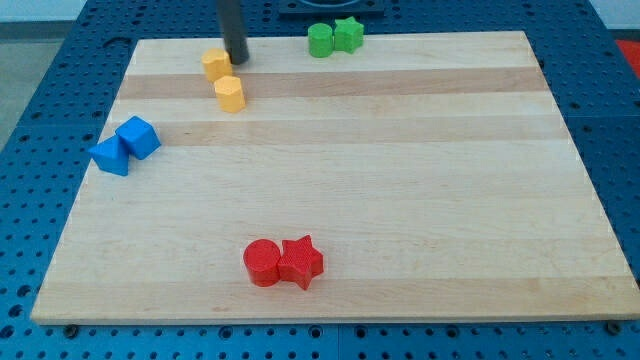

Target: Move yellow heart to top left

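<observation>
Two yellow blocks sit near the view's top left of the wooden board (400, 180). The upper yellow block (215, 64) looks like the heart; its shape is hard to make out. The lower yellow block (230, 94) is a hexagonal prism just below it. My tip (238, 60) stands right beside the upper yellow block, touching or almost touching its right side.
Two green blocks (334, 38) touch at the top edge, right of my tip. A blue cube (138, 136) and a blue triangular block (109, 156) sit at the left edge. A red cylinder (263, 263) and a red star (301, 262) touch near the bottom.
</observation>
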Available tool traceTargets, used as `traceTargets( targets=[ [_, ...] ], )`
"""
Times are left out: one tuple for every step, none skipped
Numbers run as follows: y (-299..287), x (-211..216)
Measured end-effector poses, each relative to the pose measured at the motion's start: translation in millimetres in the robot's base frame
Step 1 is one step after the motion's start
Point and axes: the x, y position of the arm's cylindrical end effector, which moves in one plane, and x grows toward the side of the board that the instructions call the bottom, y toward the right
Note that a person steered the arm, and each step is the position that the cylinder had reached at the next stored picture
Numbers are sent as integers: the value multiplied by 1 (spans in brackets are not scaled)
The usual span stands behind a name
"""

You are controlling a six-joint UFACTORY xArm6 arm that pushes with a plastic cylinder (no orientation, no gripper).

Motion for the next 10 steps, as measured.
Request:
traceTargets(
  targets=[
    [-18,-2],
    [10,8],
    [23,41],
    [-6,67],
    [-37,50],
    [-37,10],
    [-37,6],
    [-34,11],
    [7,28],
    [77,40]
  ],
)
